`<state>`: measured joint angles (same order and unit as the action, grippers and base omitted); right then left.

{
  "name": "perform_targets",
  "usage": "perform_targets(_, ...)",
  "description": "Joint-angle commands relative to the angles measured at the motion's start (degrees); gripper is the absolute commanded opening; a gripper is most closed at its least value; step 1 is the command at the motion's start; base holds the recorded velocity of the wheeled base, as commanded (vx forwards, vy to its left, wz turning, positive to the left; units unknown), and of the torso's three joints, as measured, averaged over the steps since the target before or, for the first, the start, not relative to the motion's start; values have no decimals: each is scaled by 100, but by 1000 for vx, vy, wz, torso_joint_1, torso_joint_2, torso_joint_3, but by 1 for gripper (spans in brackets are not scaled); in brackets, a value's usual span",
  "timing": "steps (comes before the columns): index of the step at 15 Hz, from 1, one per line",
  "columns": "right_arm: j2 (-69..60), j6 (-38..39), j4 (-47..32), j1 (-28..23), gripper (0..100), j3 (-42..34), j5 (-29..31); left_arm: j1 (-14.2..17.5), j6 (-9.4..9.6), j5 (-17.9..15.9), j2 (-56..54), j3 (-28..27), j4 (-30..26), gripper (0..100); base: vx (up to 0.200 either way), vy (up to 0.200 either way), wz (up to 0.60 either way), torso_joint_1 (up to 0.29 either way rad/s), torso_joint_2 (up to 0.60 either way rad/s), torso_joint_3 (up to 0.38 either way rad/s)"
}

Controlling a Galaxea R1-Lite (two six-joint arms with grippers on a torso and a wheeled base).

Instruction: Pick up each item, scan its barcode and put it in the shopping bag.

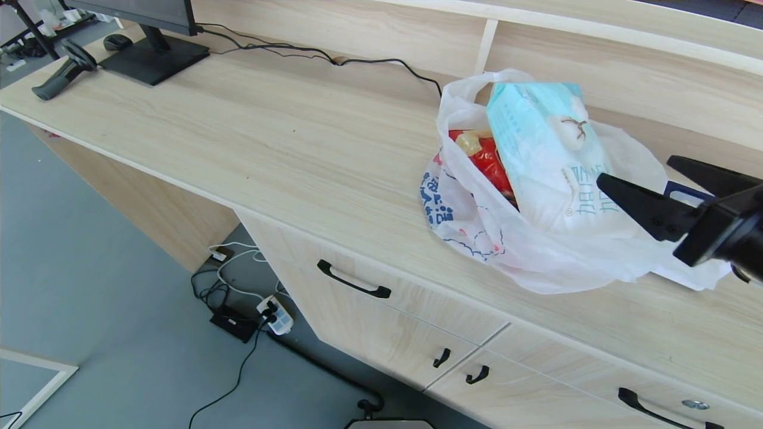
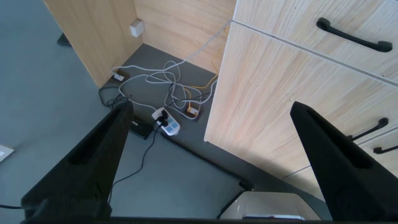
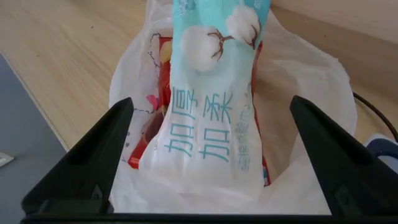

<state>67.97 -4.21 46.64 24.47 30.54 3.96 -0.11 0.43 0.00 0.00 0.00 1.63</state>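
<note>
Right gripper [image 1: 635, 170] gapes beside shopping bag [image 1: 477, 229] on wooden counter [image 1: 268, 137], grey floor [image 1: 89, 286] below

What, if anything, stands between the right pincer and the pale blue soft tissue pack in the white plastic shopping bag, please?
Nothing visible does. The open right pincer faces the pale blue soft tissue pack, which lies uppermost in the open mouth of the white plastic shopping bag, above a red packet.
</note>
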Motion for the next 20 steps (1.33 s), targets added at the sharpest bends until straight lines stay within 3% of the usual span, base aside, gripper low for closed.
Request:
perform_targets(1,-1313,-19,-6,164,100,-1226,17,2,1,0,9,0,4,100,0,0,0,0,0,0)
perform_targets(5,-3255,-36,-568,164,100,-3019,8,2,-8,0,9,0,4,100,0,0,0,0,0,0)
perform_targets(11,-6481,16,-5060,164,100,-2474,-80,2,19,0,9,0,4,100,0,0,0,0,0,0)
perform_targets(14,-6797,95,-5666,93,100,-2412,-80,2,28,0,0,0,-5,100,0,0,0,0,0,0)
perform_targets(16,-6551,315,-5675,-460,100,-2421,-9,2,36,0,9,0,-5,100,0,0,0,0,0,0)
perform_targets(17,-6121,377,-5666,-1392,100,-2421,237,2,36,0,9,0,-14,100,0,0,0,0,0,0)
perform_targets(20,-6235,122,-5569,-2666,100,-2474,-97,2,28,0,9,0,-14,100,0,0,0,0,0,0)
